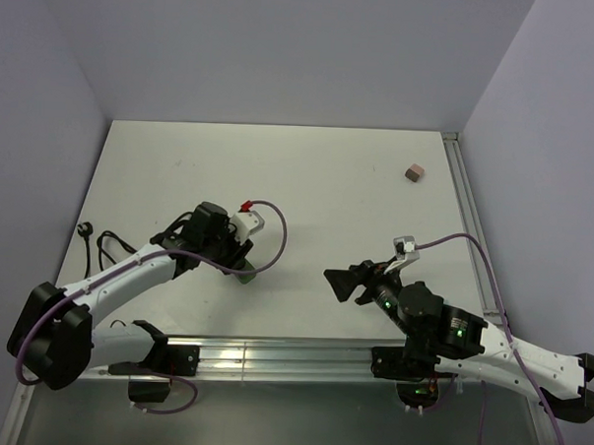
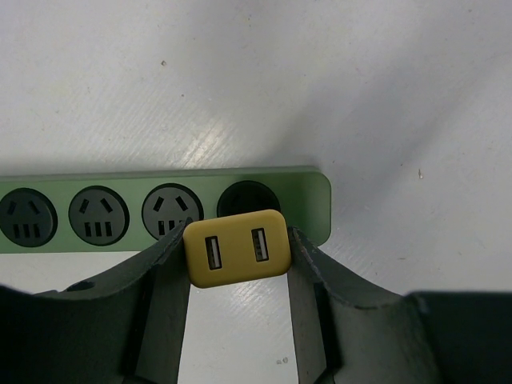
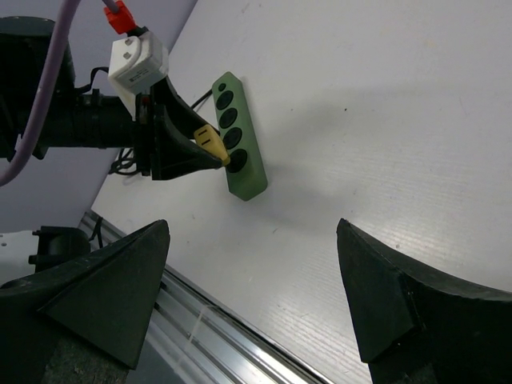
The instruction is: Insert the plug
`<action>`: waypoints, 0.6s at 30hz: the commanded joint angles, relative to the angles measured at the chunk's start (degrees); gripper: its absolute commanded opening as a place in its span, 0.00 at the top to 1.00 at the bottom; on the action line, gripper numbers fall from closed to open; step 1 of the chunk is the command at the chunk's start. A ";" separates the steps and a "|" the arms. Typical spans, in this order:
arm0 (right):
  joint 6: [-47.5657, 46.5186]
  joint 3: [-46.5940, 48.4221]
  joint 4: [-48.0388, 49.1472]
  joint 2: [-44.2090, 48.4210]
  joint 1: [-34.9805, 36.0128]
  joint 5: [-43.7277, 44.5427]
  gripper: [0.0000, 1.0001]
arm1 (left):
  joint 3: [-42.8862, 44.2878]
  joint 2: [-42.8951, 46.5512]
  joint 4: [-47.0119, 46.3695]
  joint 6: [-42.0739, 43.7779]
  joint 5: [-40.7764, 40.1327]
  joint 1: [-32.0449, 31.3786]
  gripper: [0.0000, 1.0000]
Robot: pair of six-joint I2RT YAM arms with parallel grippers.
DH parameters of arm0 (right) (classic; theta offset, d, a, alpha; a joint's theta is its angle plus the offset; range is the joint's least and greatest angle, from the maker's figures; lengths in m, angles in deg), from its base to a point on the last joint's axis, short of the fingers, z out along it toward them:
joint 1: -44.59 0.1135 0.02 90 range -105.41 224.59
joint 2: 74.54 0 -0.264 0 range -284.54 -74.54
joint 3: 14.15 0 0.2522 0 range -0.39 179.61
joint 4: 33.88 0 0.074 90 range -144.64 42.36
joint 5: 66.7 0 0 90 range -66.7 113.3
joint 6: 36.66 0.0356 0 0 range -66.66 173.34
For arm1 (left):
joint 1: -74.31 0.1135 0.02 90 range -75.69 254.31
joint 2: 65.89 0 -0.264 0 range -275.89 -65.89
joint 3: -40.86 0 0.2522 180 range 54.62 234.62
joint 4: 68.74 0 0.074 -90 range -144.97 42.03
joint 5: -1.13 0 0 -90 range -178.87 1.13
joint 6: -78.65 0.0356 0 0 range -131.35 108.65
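left gripper [image 2: 238, 236] clenched on yellow usb plug adapter [image 2: 237, 250], fingers on its two short sides, usb face toward the wrist camera. green power strip [image 2: 312, 200] lies flat on white table [image 2: 360, 96], long axis 9 to 3 in left wrist view, four round sockets in a row. end socket [image 2: 250, 200] at the 3 o'clock end sits at 12 o'clock from the plug, just beside it, lower rim hidden by plug's top edge. cannot tell if prongs touch it. plug looks roughly centred on that socket, tilted a hair. right gripper [image 3: 252, 232] spread wide, holding nothing, well apart from strip, about 3 o'clock from it in top view. left arm is nearer and has the plug. judgement: coming move is a straight push toward 12 o'clock into end socket. strip is unheld, may slide.
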 commanded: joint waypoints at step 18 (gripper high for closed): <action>0.67 -0.42 3.89 -1.74 0.35 0.06 0.08 | 0.46 -3.07 -3.93 0.56 3.55 -0.05 1.00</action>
